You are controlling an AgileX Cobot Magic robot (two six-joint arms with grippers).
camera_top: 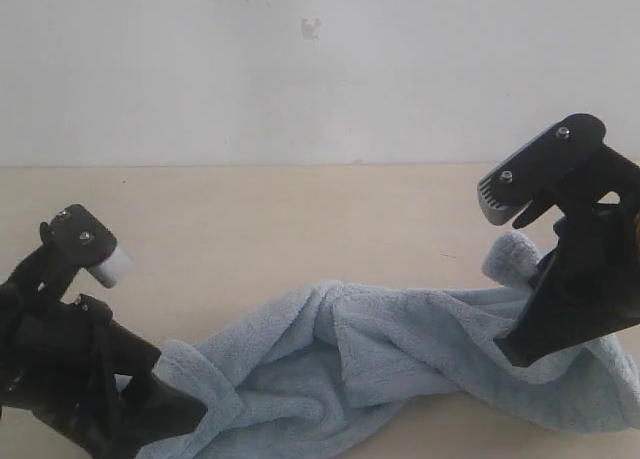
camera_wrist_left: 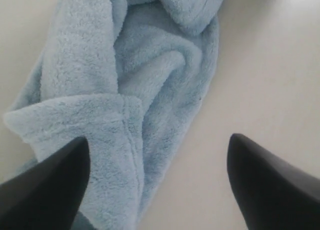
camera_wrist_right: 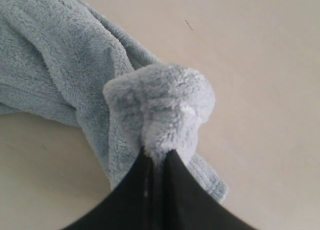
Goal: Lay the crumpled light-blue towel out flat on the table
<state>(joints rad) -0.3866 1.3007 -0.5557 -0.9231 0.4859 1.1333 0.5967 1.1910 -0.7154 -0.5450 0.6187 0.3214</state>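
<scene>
Lying in a long, bunched-up heap, the towel (camera_top: 400, 349) stretches across the near part of the table (camera_top: 250, 219), from the left arm over to the right arm. It is pale blue and fluffy, with many folds and humps. The right gripper (camera_wrist_right: 159, 157) has its two black jaws pressed together on a lump of the towel at its right end. That lump sticks up a bit above the rest. The left gripper (camera_wrist_left: 159, 139) is spread wide and holds nothing. It is at the left end of the towel, by a folded corner with a sewn edge. One jaw is over the towel and the other is over bare table. I cannot tell if it touches the towel.
</scene>
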